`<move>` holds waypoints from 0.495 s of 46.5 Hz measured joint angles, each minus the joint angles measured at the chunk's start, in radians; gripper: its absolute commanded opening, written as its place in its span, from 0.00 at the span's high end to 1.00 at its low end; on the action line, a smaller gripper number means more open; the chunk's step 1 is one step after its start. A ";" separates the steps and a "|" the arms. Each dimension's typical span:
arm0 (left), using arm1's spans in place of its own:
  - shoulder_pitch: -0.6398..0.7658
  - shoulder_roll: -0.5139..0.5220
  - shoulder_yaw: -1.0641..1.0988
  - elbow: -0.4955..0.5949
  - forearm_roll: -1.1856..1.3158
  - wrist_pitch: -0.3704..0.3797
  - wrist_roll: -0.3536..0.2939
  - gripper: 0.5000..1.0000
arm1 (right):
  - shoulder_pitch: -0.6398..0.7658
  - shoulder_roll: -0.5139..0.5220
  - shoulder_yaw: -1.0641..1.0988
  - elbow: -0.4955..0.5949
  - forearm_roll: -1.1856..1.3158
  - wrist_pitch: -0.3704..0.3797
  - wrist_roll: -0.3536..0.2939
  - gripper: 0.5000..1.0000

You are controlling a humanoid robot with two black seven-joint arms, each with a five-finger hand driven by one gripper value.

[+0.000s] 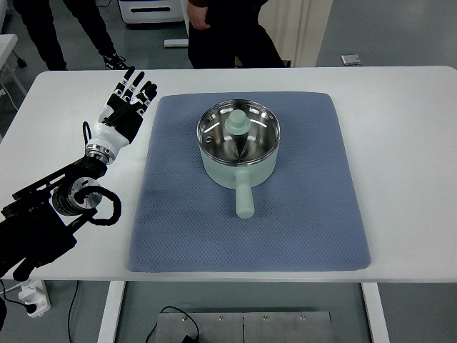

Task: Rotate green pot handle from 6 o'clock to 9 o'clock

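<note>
Green pot point(238, 146) sat mid-mat on the blue mat point(300, 229); its handle point(243, 198) pointed toward the near edge, six o'clock. Rotation not begun. Left hand point(127, 106) hung well left above the table point(400, 143), fingers spread, empty.

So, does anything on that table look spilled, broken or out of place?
Nothing stands out. The green pot sits upright on the blue mat, handle pointing toward the camera, nothing spilled. The left robot hand hovers open beside the mat.
</note>
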 measured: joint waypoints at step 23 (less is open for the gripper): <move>-0.002 0.002 -0.001 0.000 0.001 -0.004 -0.006 0.00 | 0.000 0.000 0.000 0.000 0.000 0.000 0.000 0.00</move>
